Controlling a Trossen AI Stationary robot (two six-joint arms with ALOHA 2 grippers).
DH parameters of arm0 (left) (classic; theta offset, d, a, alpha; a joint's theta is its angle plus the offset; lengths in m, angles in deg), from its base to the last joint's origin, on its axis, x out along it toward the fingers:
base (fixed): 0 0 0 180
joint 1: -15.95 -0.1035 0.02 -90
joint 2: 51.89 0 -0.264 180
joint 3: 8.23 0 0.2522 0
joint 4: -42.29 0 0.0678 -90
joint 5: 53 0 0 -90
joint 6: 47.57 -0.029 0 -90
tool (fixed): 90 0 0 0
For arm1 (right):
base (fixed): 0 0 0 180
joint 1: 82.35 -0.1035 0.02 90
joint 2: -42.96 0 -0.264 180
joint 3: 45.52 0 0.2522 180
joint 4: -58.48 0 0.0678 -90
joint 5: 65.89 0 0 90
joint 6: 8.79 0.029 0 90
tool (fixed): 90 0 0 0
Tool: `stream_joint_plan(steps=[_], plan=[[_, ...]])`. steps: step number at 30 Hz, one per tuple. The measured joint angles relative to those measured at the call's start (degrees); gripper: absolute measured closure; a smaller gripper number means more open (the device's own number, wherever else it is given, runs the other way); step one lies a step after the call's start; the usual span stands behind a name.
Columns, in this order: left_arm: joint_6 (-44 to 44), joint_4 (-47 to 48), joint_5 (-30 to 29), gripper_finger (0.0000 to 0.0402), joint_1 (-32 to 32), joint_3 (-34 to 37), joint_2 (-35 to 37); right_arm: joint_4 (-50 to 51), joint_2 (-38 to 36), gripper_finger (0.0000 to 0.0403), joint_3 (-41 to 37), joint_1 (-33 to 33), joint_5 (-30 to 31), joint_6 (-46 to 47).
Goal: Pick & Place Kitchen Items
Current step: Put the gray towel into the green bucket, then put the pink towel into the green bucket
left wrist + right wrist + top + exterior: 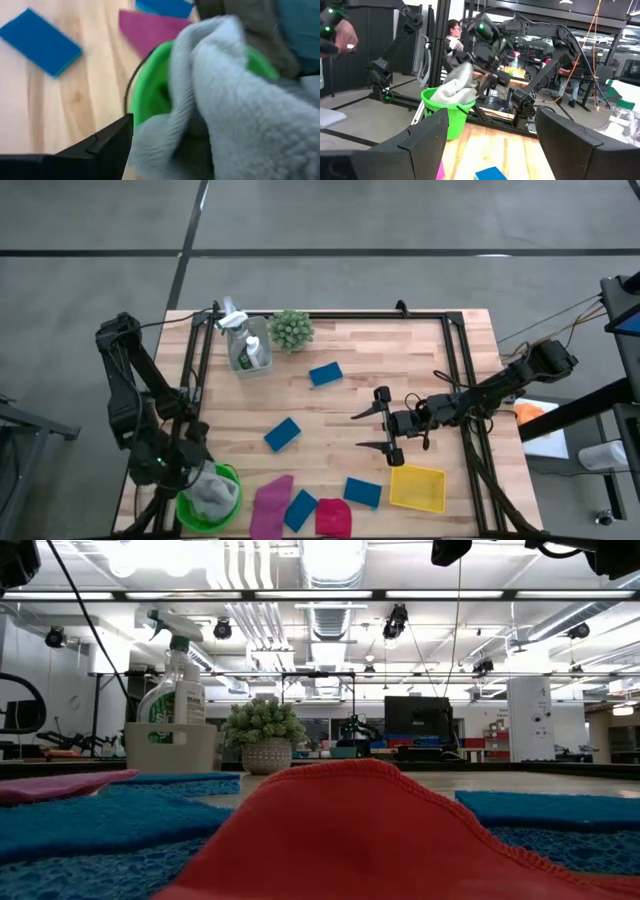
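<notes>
The pale wooden table (400, 365), framed by black rails, stands on a grey floor. At its near-left corner the green bucket (226, 498) holds a grey cloth (211, 492) — the left gripper (185, 465) is over it, fingers part open, the cloth between them. Right of the bucket lie a pink cloth (270, 505), blue sponges (300, 509) and a red cloth (333, 517). Farther right the right gripper (385, 425) hangs released — just beyond a yellow tray (417, 488). Ceiling lights fill the workshop behind.
</notes>
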Motion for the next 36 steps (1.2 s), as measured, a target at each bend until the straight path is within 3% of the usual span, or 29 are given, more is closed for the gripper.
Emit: stream_joint_plan(steps=[4, 6, 16, 24, 27, 33, 36], plan=[[2.4, -0.3, 0.3, 0.0121, -1.2, 3.3, -0.1, -0.2, 0.0, 0.0112, 0.0, 0.0, 0.0, 0.0], [4.4, -0.1, 3.2, 0.0121, -2.0, 4.0, -0.3, -0.2, 0.0, 0.0112, 0.0, 0.0, 0.0, 0.0], [19.8, 5.8, 31.5, 0.0121, -3.5, 0.9, -0.7, -0.3, 0.0, 0.0112, 0.0, 0.1, 0.0, 0.0], [17.9, 6.4, 33.7, 0.0121, -3.4, -7.2, -0.4, -0.2, 0.0, 0.0112, 0.0, 0.2, 0.1, 0.0], [15.0, 8.3, 28.7, 0.0121, -3.4, -11.6, -0.4, 0.1, 0.0, 0.0112, 0.0, 0.2, 0.1, 0.0], [5.4, 9.6, 3.6, 0.0121, -3.4, -15.9, -0.2, 0.2, 0.0, 0.0112, 0.0, 0.2, 0.1, 0.0], [5.3, 9.8, -3.8, 0.0121, -3.5, -15.2, -0.2, 0.2, 0.0, 0.0112, 0.0, 0.2, 0.1, 0.4]])
